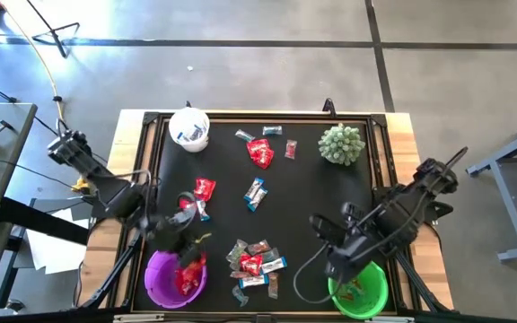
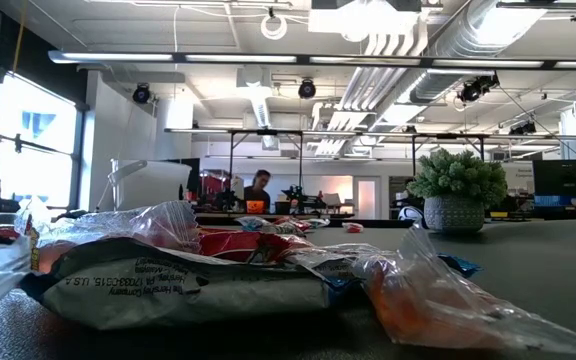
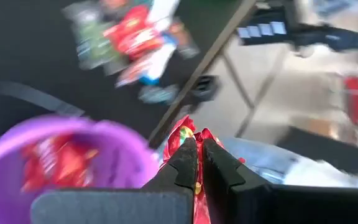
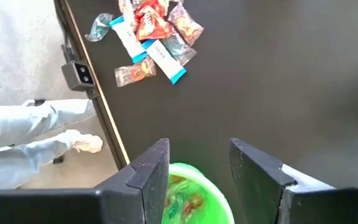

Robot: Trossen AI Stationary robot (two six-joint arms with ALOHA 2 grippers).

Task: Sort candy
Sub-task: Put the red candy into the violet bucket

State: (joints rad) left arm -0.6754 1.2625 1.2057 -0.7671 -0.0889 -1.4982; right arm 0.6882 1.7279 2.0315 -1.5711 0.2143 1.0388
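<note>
Black tabletop: left claw clamps red candy above purple bowl; right claw wide, empty.

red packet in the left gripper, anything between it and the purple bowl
Nothing visible. The left gripper is shut on the red packet beside the purple bowl, which is open-topped and holds only red candy. The right gripper hangs open over the green bowl, well clear.

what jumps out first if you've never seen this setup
The left gripper, shut on a red candy packet, hangs just over the purple bowl at the table's near-left corner. Opposite, the open right gripper hovers above the green bowl, with a candy pile between the bowls.
</note>
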